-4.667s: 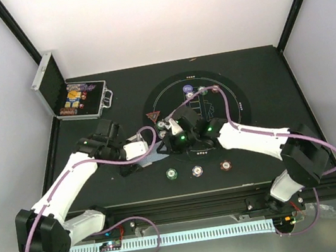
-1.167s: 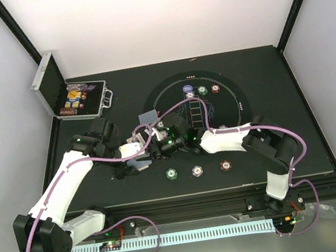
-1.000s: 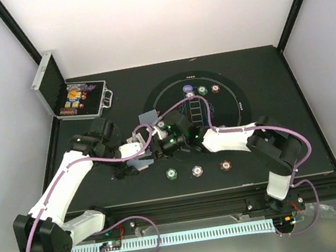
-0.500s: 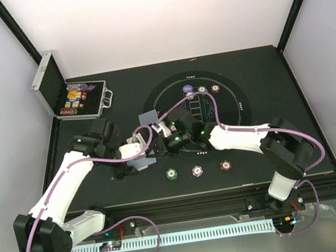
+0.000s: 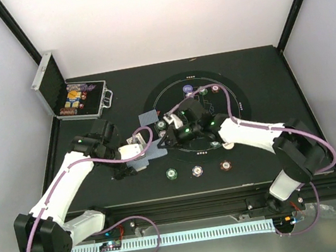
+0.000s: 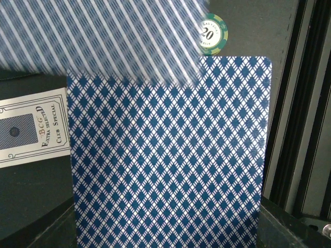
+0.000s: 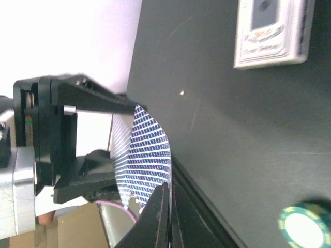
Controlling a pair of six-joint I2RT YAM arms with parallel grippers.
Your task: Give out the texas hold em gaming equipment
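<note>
Right gripper (image 7: pixel 166 206): fingers are pressing together, pinching the bent card (image 7: pixel 150 155) by its edge. Left gripper (image 5: pixel 135 153), at its 9 o'clock, is clamping the deck (image 6: pixel 165 155), which is blocking most of the left wrist view. Green chip (image 6: pixel 213 34) is lying at the deck's 1 o'clock. Case (image 5: pixel 68 98) is sitting open at 10 o'clock, well apart.

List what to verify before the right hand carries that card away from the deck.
1. Right hand shut on the blue-patterned playing card: ok.
2. Left hand gripping the deck of blue-patterned cards: ok.
3. Only one card pinched: cannot tell, it is blurred in the left wrist view.
4. Card free of the deck: not ok, it bends and overlaps the deck.
5. Green round poker chip clear of both hands: ok.
</note>
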